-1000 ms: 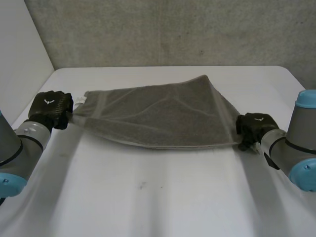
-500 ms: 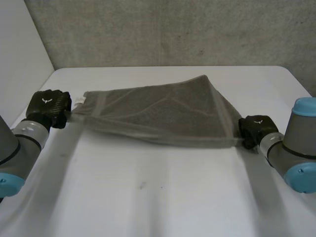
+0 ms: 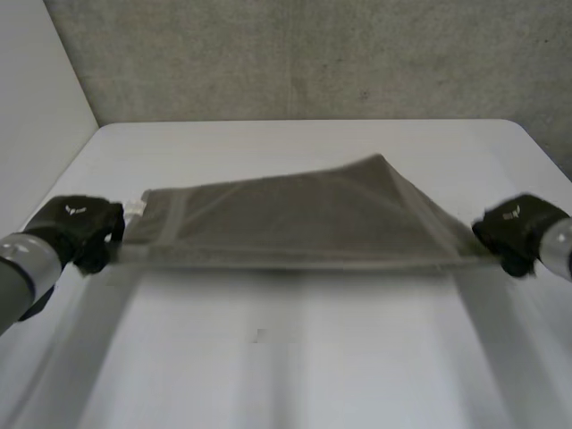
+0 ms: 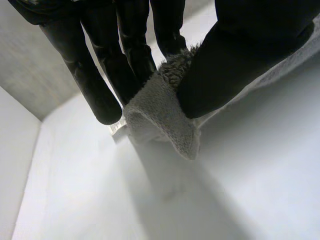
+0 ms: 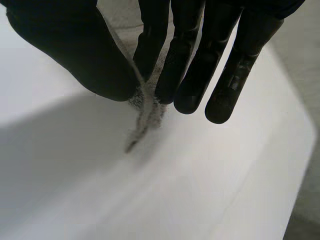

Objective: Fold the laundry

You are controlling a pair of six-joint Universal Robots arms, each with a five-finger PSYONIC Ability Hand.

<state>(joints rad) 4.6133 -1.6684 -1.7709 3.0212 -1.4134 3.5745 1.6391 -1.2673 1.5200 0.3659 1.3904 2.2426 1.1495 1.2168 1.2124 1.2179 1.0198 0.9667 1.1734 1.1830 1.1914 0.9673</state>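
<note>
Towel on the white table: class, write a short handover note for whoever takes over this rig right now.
Left hand: shut on the towel at its left near corner, pinched between thumb and fingers.
Right hand: shut on its right near corner.
Towel: stretched taut between the hands, near edge raised off the table.
Done: both corners gripped. Left: make the fold and lay it flat.

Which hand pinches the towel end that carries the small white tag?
The left hand: the white tag sticks out of the grey towel right beside it; the right hand pinches the opposite end.
</note>
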